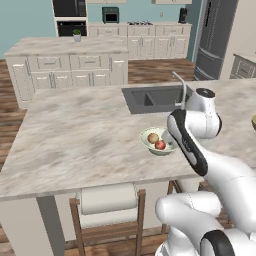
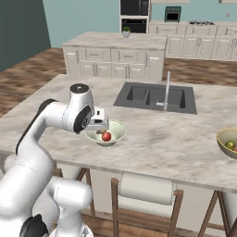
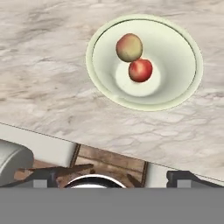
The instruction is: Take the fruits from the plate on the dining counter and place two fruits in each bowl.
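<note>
Left base view: pale bowl near the dining counter front edge, holding two fruits.

Right base view: tan bowl at the counter's right edge, with fruit inside.

Hand view: my gripper above the front edge, fingers spread wide, holding nothing; the two fruits touch.

The white Franka arm with dark joints bends low and forward; its two-finger gripper points downward, jaws spread wide, holding nothing.
</note>
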